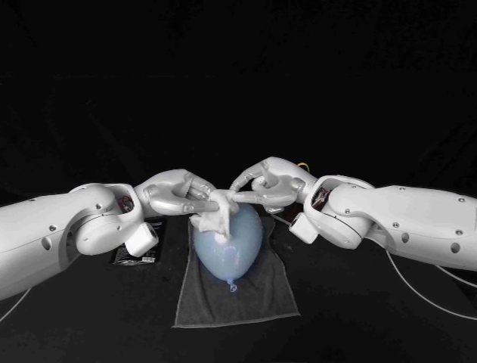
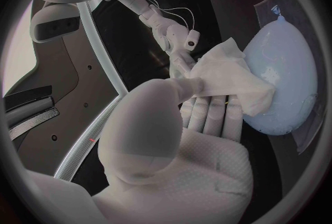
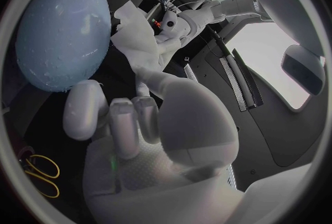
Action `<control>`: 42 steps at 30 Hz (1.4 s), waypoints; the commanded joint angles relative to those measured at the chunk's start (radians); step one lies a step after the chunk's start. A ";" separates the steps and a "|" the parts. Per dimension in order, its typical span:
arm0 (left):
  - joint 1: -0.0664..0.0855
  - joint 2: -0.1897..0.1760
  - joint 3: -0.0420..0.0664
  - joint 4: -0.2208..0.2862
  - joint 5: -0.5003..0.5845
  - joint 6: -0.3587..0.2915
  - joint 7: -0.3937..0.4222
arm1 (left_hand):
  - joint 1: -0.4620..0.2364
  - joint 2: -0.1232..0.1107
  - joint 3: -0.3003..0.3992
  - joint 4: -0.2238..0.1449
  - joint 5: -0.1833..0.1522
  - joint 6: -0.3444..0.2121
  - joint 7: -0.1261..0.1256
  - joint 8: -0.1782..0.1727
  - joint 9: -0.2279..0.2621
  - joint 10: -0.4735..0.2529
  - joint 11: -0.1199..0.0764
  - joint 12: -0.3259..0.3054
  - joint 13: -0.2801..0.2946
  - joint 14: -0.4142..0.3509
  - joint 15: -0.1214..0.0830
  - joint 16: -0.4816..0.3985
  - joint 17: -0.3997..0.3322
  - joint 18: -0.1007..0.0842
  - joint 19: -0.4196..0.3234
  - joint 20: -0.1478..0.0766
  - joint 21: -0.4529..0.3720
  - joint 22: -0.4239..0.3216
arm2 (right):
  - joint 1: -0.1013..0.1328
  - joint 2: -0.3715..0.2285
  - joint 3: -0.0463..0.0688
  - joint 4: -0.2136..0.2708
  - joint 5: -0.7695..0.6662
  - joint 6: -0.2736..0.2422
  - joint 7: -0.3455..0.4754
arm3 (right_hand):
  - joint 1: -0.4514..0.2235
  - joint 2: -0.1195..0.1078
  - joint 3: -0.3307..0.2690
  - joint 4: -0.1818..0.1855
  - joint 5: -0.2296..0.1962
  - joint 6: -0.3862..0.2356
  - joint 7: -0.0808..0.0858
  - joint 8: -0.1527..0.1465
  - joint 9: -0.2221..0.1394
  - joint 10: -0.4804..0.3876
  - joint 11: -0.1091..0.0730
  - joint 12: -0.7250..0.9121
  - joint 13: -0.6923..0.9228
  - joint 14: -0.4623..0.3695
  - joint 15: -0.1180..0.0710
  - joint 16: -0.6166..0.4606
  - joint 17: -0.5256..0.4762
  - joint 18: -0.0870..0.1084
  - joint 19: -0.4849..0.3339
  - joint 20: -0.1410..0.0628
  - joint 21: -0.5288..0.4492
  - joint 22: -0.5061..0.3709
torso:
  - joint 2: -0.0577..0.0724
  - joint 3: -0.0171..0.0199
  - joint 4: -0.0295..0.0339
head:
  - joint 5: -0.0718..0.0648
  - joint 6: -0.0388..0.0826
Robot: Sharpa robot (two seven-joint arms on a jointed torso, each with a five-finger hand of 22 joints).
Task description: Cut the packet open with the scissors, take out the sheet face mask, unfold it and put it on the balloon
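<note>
In the head view the left hand sits at about 10 o'clock from the balloon, its fingers curled in and turned towards the middle of the table. It is narrow and holds something: the left wrist view shows the sheet face mask caught between the thumb and the fingers below it. At 8 o'clock from the balloon, tucked against the left forearm, lies a dark flat item; what it is cannot be told. The mask is a crumpled white bunch, only partly spread. It hangs from the left hand's fingertips and drapes over the balloon's rounded far end at 12 o'clock, touching its skin. The pale blue balloon lies on its side along the 12-to-6 line, its knot pointing to 6 o'clock, towards the robot. It rests on a dark grey towel that runs out past the knot at 6 o'clock. At about 1 o'clock from the balloon is the right hand, facing the left hand with its fingers arched over. Its fingertips reach the mask's upper edge and touch it just beside the left hand's fingers. Whether it truly pinches the sheet or merely rests on it cannot be told. The right wrist view shows scissors with yellow handles lying on the table near that hand, apart from the balloon.
</note>
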 commanded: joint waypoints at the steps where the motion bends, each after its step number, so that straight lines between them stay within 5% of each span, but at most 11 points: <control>1: 0.001 -0.001 0.001 0.001 0.002 0.009 0.007 | 0.000 0.013 0.001 -0.005 0.002 0.007 0.003 0.005 0.001 0.008 0.000 0.006 0.000 0.009 0.000 0.006 0.001 0.007 -0.001 -0.004 0.005 0.001 | 0.000 -0.004 0.001 0.003 0.035 -0.048 0.030 | -0.006 0.024 0.016 0.008 -0.005 -0.013 0.000 0.013 0.020 0.021 -0.003 0.002 0.170 0.120 -0.019 0.003 0.263 0.012 -0.001 -0.010 -0.006 0.159 | 0.000 -0.0003 0.0000 | 0.000 0.000; 8: 0.001 0.000 0.000 0.000 0.006 0.007 0.004 | -0.001 0.013 0.002 -0.005 0.003 0.007 0.005 0.004 0.001 0.008 -0.001 0.006 0.000 0.010 -0.001 0.006 0.001 0.006 -0.002 -0.004 0.007 0.002 | 0.000 -0.009 0.001 0.010 0.042 -0.035 0.021 | -0.031 0.043 0.054 0.037 -0.006 -0.041 0.005 0.029 0.030 0.014 0.002 -0.004 0.164 0.120 -0.016 0.003 0.263 0.013 -0.005 -0.008 -0.015 0.157 | 0.001 -0.0003 0.0000 | 0.000 0.000; 10: 0.001 0.001 0.000 0.000 0.008 0.007 0.004 | -0.001 0.013 0.002 -0.005 0.003 0.006 0.006 0.004 0.001 0.008 -0.001 0.006 0.000 0.010 -0.001 0.006 0.002 0.006 -0.002 -0.005 0.007 0.002 | -0.001 -0.010 0.001 0.015 0.036 -0.037 0.016 | -0.038 0.037 0.067 0.040 -0.006 -0.035 0.000 0.058 0.048 0.015 -0.002 -0.002 0.165 0.120 -0.018 0.003 0.263 0.013 -0.004 -0.008 -0.014 0.157 | 0.001 -0.0003 0.0003 | 0.000 -0.001; 13: 0.000 0.002 0.000 0.000 0.011 0.007 0.003 | -0.001 0.013 0.002 -0.005 0.003 0.006 0.006 0.004 0.001 0.008 -0.001 0.006 0.000 0.010 -0.001 0.006 0.002 0.006 -0.002 -0.005 0.007 0.002 | -0.001 -0.010 0.001 0.021 0.023 -0.050 0.005 | -0.048 0.010 0.069 0.035 -0.006 -0.021 -0.015 0.103 0.076 0.027 -0.014 0.006 0.175 0.120 -0.028 0.003 0.263 0.010 0.004 -0.014 0.007 0.162 | 0.001 -0.0001 -0.0001 | 0.001 -0.003; 15: 0.000 0.003 0.000 -0.001 0.013 0.007 0.003 | -0.002 0.013 0.001 -0.005 0.003 0.006 0.006 0.004 0.001 0.008 -0.001 0.006 0.000 0.010 -0.001 0.005 0.002 0.006 -0.003 -0.005 0.008 0.003 | -0.002 -0.009 0.001 0.025 0.012 -0.059 -0.003 | -0.056 -0.028 0.045 0.025 -0.006 -0.008 -0.031 0.142 0.102 0.039 -0.028 0.015 0.185 0.120 -0.039 0.003 0.263 0.007 0.011 -0.023 0.024 0.166 | 0.001 -0.0001 -0.0001 | 0.001 -0.003; 19: 0.000 0.005 0.000 -0.001 0.017 0.007 0.003 | -0.002 0.013 0.001 -0.005 0.003 0.006 0.007 0.003 0.001 0.008 -0.001 0.006 0.000 0.010 -0.001 0.005 0.002 0.006 -0.003 -0.005 0.009 0.003 | -0.003 -0.007 0.001 0.032 -0.009 -0.075 -0.025 | -0.053 -0.054 0.033 0.010 -0.006 -0.014 -0.042 0.177 0.127 0.054 -0.039 0.028 0.201 0.120 -0.049 0.003 0.263 0.005 0.017 -0.034 0.034 0.168 | 0.001 -0.0001 0.0003 | 0.003 -0.005; 20: 0.000 0.005 0.000 -0.001 0.018 0.006 0.002 | -0.003 0.013 0.001 -0.005 0.003 0.006 0.007 0.003 0.001 0.008 0.000 0.006 0.000 0.010 -0.001 0.005 0.002 0.006 -0.004 -0.005 0.009 0.004 | -0.003 -0.007 0.001 0.034 -0.015 -0.077 -0.030 | -0.056 -0.087 0.013 -0.003 -0.006 0.000 -0.054 0.202 0.142 0.082 -0.048 0.056 0.236 0.120 -0.056 0.003 0.263 0.004 0.018 -0.039 0.037 0.169 | 0.001 -0.0006 0.0002 | 0.003 -0.005; 29: -0.001 0.010 -0.001 -0.003 0.044 -0.002 -0.001 | -0.002 0.005 0.004 -0.019 0.003 0.005 0.017 -0.002 -0.001 0.006 0.003 0.004 0.000 0.014 -0.001 0.005 0.006 0.006 -0.007 -0.010 0.026 0.014 | -0.005 -0.003 0.001 0.057 -0.057 -0.101 -0.062 | -0.067 -0.137 -0.020 -0.015 -0.006 0.032 -0.081 0.245 0.163 0.104 -0.072 0.078 0.264 0.120 -0.077 0.003 0.263 0.002 0.024 -0.058 0.049 0.172 | 0.000 -0.0006 0.0008 | 0.008 -0.011; 38: -0.001 0.011 -0.002 -0.003 0.072 0.020 -0.002 | -0.006 -0.074 -0.088 -0.100 0.003 0.000 0.034 -0.021 -0.007 -0.013 0.012 0.004 -0.001 0.038 -0.007 0.016 0.020 -0.008 -0.036 -0.029 0.106 0.069 | -0.007 -0.006 0.001 0.062 -0.044 -0.167 -0.060 | -0.092 -0.168 -0.067 0.001 -0.006 0.068 -0.103 0.282 0.176 0.104 -0.092 0.078 0.264 0.120 -0.094 0.003 0.263 -0.009 0.044 -0.074 0.102 0.186 | 0.000 -0.0004 0.0003 | 0.012 -0.013; 42: -0.001 0.011 -0.002 -0.002 0.076 0.040 -0.005 | -0.067 -0.118 -0.156 -0.089 0.003 -0.024 0.040 -0.041 -0.014 -0.029 0.017 0.007 0.001 0.055 -0.006 0.035 0.038 -0.012 -0.052 -0.024 0.126 0.083 | -0.007 -0.007 0.001 0.063 -0.034 -0.176 -0.056 | -0.099 -0.168 -0.081 0.012 -0.005 0.073 -0.109 0.292 0.179 0.104 -0.097 0.078 0.264 0.120 -0.099 0.003 0.263 -0.011 0.049 -0.080 0.116 0.190 | 0.001 -0.0004 -0.0006 | 0.014 -0.013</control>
